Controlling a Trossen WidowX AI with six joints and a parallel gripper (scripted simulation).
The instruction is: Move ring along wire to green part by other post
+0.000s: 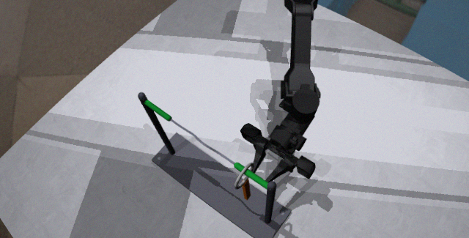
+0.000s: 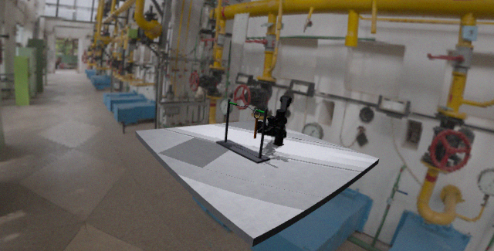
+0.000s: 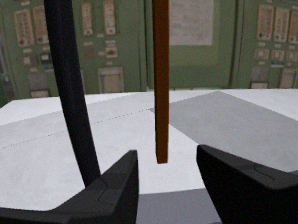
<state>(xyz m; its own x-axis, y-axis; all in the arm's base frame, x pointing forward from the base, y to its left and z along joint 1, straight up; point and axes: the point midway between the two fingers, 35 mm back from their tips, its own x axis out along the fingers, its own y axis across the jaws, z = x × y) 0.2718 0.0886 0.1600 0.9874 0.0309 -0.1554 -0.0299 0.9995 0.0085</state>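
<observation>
The ring (image 1: 237, 183) (image 2: 254, 115) hangs around the green part (image 1: 259, 179) (image 2: 262, 111) of the wire beside the right-hand post (image 1: 270, 205) (image 2: 263, 135) in the top view, nearer that sleeve's inner end than the post. Its orange handle (image 1: 246, 190) (image 2: 255, 129) (image 3: 161, 90) points down from the ring, over the dark base plate (image 1: 210, 187) (image 2: 241, 151) (image 3: 170, 206), with its lower end above the plate. The thin grey wire (image 1: 196, 136) (image 2: 243, 106) runs from this sleeve to the other green part (image 1: 157, 110) (image 2: 233, 103), which ends at the far post (image 1: 157, 126) (image 2: 227, 123); the ring is not on that side. The gripper (image 1: 261, 176) (image 2: 260, 127) (image 3: 166, 155) has its jaws spread partway with nothing pinched between them. In the wrist view, the handle shows in the gap between the two fingertips, apart from both and out ahead of them. The black arm (image 1: 301, 40) (image 2: 281, 121) reaches across the pale table (image 1: 146, 77) (image 2: 231, 189) (image 3: 40, 150) towards the stand, its gripper close to the ring and the nearby post
</observation>
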